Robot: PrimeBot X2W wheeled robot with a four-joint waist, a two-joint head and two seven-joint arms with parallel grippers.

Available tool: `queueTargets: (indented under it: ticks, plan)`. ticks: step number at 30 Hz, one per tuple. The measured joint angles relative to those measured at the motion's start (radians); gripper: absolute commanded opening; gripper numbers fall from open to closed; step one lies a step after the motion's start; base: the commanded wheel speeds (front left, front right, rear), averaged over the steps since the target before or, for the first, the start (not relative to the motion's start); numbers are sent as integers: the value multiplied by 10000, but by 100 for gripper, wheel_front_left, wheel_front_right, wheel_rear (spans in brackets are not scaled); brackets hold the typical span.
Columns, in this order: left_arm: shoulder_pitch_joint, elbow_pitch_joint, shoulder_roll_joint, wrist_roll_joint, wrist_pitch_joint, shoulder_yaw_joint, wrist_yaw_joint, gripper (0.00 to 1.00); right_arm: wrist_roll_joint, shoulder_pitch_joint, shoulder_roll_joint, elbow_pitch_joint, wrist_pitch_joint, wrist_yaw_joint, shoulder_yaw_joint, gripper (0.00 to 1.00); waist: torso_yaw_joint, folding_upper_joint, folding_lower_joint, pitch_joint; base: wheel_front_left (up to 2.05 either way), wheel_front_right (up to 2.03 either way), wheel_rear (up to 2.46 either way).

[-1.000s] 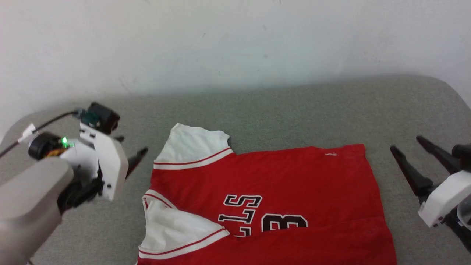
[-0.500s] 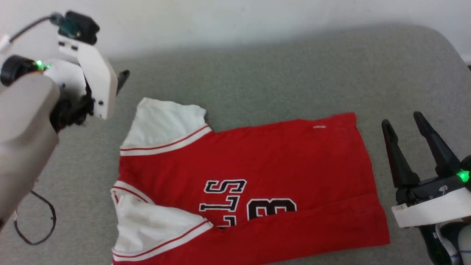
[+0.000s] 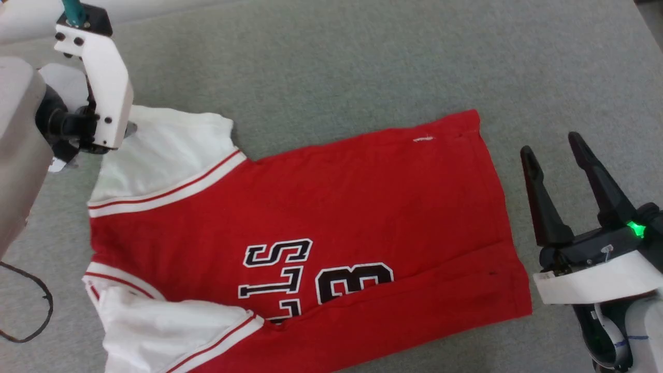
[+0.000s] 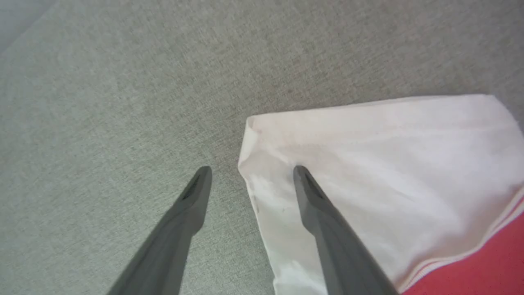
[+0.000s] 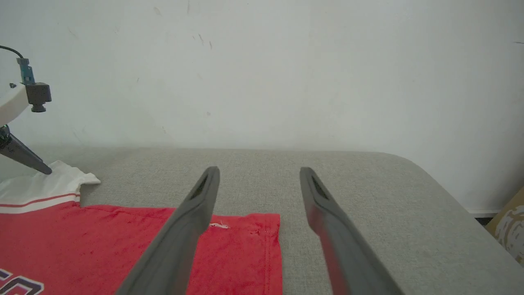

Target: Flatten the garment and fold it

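Note:
The garment (image 3: 336, 207) lies spread on the grey surface, a red jersey T-shirt with white sleeves, striped trim and black lettering, its collar end to the left. The bottom edge looks folded up over the lower chest print. My left gripper (image 4: 252, 172) is open above the far white sleeve (image 4: 389, 164); one finger is over the sleeve's corner, the other over bare surface. In the head view its white wrist housing (image 3: 98, 83) hides the fingers. My right gripper (image 3: 550, 144) stands open just right of the garment's hem (image 5: 270, 246), apart from the cloth.
A grey padded surface (image 3: 336, 62) bears everything, and a white wall (image 5: 262, 61) rises behind it. A black cable (image 3: 31, 305) loops at the lower left. A cardboard box (image 5: 507, 229) sits beyond the surface's right edge.
The head camera has tilted down, shifting the whole picture. My left gripper has moved from beside the far sleeve to over its corner. My right gripper has turned only slightly, its fingers level near the hem.

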Motion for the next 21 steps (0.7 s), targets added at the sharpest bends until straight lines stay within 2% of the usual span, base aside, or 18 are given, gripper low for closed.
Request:
queueTargets:
  ticks: [6,7,8,13,21]
  plan:
    - [-248,-8,244,138,694,-349,-257,100,2,-185,-25,424,-13,0,171,100,-372,0,-5,467,0,0,0]
    - [-255,-29,280,130,740,-347,-272,43,2,-185,-40,502,-12,0,171,100,-402,0,-4,496,0,0,0]
    - [-259,-52,291,96,775,-339,-290,0,6,-187,-69,573,-10,0,163,100,-406,0,-4,499,0,0,0]
    - [-78,-119,173,-98,525,-330,-349,0,29,-493,-393,721,50,0,157,100,-359,0,-2,269,0,0,0]
    - [422,-500,-96,-136,-104,-491,-451,0,63,-2427,-1831,899,934,2,134,100,78,0,-4,-550,0,0,0]
